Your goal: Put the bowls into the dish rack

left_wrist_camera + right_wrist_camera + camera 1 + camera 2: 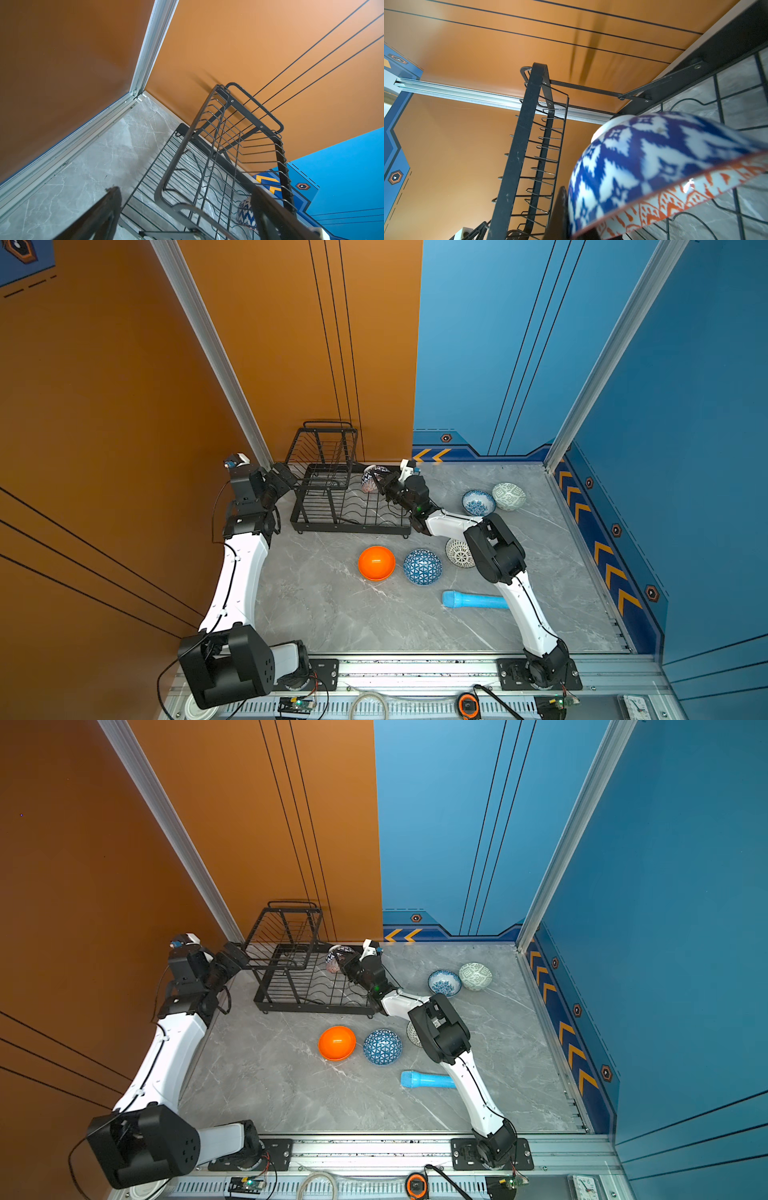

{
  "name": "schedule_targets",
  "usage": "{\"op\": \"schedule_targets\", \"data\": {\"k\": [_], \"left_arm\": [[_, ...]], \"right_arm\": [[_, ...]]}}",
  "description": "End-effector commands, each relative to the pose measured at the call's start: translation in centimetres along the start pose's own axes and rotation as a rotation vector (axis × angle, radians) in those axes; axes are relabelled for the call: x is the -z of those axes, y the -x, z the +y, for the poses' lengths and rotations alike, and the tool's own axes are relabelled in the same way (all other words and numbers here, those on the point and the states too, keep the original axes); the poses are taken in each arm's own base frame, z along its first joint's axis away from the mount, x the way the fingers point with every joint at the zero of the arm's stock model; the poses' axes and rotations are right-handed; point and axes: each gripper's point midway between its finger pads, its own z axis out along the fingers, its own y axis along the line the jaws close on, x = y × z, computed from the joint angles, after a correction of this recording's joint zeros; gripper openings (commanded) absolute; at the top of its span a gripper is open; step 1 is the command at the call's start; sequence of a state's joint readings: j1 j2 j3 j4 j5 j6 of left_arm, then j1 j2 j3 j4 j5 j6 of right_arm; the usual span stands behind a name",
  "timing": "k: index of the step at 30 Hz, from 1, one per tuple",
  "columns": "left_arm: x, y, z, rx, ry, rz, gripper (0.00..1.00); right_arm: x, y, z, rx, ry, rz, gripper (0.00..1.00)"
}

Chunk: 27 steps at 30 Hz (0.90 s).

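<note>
marble tabletop (332, 614): right jaws pinch patterned bowl (371, 480) at dish rack (328, 483).

Both arms reach forward, one claw wide, one clamped.
Left claw (288, 480) gapes with nothing between its fingers. The right claw (380, 482) is closed tight on a bowl (654, 162), its elbow bent well behind it.

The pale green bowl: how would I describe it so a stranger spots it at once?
Start at the black wire dish rack by the back wall and look right across the grey table to two bowls side by side. The pale green bowl is the one nearer the blue side wall; its neighbour, the white-blue floral bowl, has blue markings.
</note>
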<state>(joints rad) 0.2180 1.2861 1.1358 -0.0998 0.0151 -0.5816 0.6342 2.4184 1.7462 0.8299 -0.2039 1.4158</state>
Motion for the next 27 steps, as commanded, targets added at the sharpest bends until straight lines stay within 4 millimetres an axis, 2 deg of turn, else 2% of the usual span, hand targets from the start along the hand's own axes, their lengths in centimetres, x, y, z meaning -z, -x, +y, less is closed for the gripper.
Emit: {"op": "schedule_targets", "data": {"k": [1,2,8,14,21,22,27], "left_arm": [[-0.9,0.9,-1.5,0.001,-0.082,-0.012,0.98],[-1.2,0.7,-1.6,0.000,-0.085,-0.003,0.98],[-2.4,0.3,-2.6,0.006,-0.151,0.011,0.98],[-2.2,-0.5,-5.0,-0.042,-0.222,0.020,0.98],[-2.7,-1.8,-5.2,-0.026,-0.227,0.052,0.98],[-2.6,-1.8,-5.3,-0.029,-0.230,0.051,0.98],[-2.3,-1.9,-6.0,-0.014,-0.253,0.059,0.98]], "right_arm": [[-0.4,0.8,3.3,0.006,0.098,-0.019,0.00],[-0.6,1.0,4.5,0.010,0.122,-0.021,0.00],[-0.5,1.3,4.1,0.005,0.117,-0.018,0.00],[-0.3,1.8,3.9,0.006,0.103,-0.020,0.00],[-0.2,2.1,4.0,0.005,0.093,-0.016,0.00],[0.0,1.9,2.9,0.000,0.069,-0.011,0.00],[0.3,1.9,2.7,0.005,0.051,-0.003,0.00]]}}
